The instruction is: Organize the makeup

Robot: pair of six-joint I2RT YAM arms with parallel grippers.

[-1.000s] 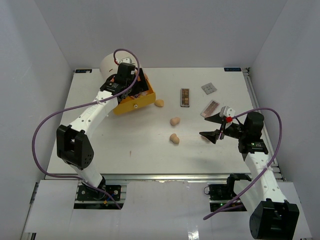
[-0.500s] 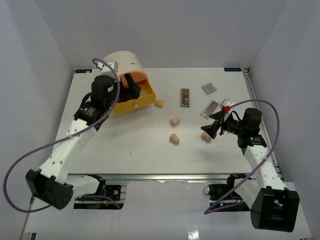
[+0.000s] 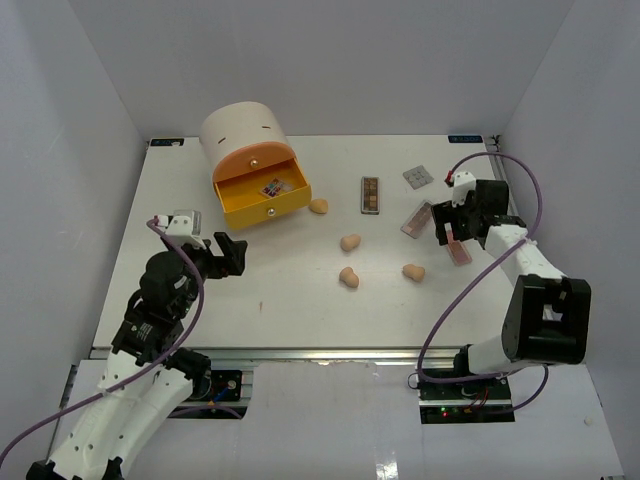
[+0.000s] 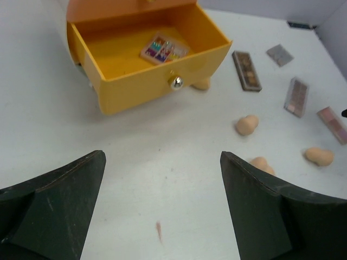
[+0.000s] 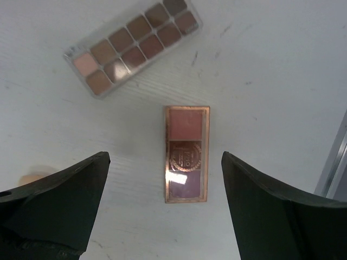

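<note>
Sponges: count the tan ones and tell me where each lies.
4. First sponge beside the yellow drawer; second sponge mid-table; third sponge just nearer; fourth sponge right of it. None seems hidden.

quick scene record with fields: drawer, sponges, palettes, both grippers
drawer: open drawer, a small multicolour palette inside
sponges: four tan sponges loose on the table, none in the drawer
palettes on table: brown palette, grey palette, pink palette, rose-gold compact
left gripper: open, empty, facing the drawer
right gripper: open, over the rose-gold compact
</note>
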